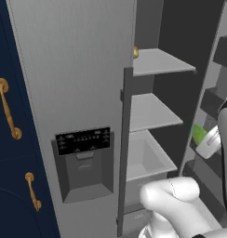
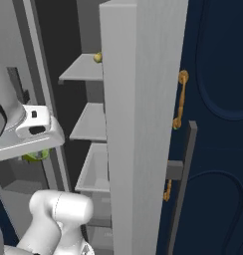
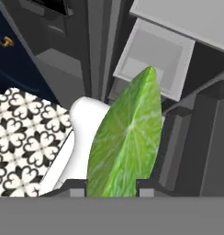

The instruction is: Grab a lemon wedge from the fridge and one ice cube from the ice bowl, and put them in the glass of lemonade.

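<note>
The lemon wedge [image 3: 125,137] is a small, light piece of fruit and will weigh almost nothing in the grip. Its cut flesh is likely wet and soft, while the rind at the back is firmer and smoother. A pinch across the 2 flat cut faces seems the safest hold, since a hard squeeze could bruise the pulp or let it squirt out sideways. It is far smaller than a cup, so it should drop in easily.

It looks bright green, more lime than lemon, with a pale centre line and fine segment lines fanning out from it. In the hand view it rises to a point straight ahead of the gripper [image 3: 112,186], its base set between the 2 dark fingertips. The jaws are narrowed and clamped on it — the wedge is held.

From the left base view the wedge [image 1: 198,134] shows as a green patch at the end of the hand, close to the inner side of the open door of the fridge [image 1: 73,69]. Beyond the hand lie the grey shelves [image 1: 157,62] and a pale drawer [image 1: 145,155], with a small yellow-brown fruit [image 1: 135,52] on the top shelf — well apart from the gripper.
</note>
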Tool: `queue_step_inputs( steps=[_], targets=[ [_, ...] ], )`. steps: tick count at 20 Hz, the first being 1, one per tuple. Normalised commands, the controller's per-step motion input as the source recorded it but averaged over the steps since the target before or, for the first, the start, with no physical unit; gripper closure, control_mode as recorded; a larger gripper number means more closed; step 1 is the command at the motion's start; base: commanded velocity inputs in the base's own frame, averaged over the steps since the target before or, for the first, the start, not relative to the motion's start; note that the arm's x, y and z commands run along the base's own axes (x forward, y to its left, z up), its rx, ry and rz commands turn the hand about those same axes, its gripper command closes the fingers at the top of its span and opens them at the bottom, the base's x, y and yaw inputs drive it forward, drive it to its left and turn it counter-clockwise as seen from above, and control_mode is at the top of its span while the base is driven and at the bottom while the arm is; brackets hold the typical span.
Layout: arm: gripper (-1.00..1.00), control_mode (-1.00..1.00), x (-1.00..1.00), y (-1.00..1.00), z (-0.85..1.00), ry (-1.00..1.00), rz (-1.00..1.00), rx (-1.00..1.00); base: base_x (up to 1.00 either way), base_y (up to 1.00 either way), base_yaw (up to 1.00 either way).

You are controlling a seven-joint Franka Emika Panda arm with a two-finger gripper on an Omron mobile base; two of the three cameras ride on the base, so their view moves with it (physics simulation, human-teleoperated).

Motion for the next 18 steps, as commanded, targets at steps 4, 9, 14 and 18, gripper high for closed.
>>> queue_step_inputs(
  steps=[4, 9, 14, 18],
  targets=[
    [1.00, 1.00, 0.00, 0.00, 0.00, 0.00, 0.00, 0.00, -1.00, 0.45, 0.10],
    [1.00, 1.00, 0.00, 0.00, 0.00, 0.00, 0.00, 0.00, -0.73, 0.86, 0.36],
    [1.00, 1.00, 0.00, 0.00, 0.00, 0.00, 0.00, 0.00, 0.09, 0.89, 0.69],
    [1.00, 1.00, 0.00, 0.00, 0.00, 0.00, 0.00, 0.00, 0.11, 0.47, 0.72]
  ],
)
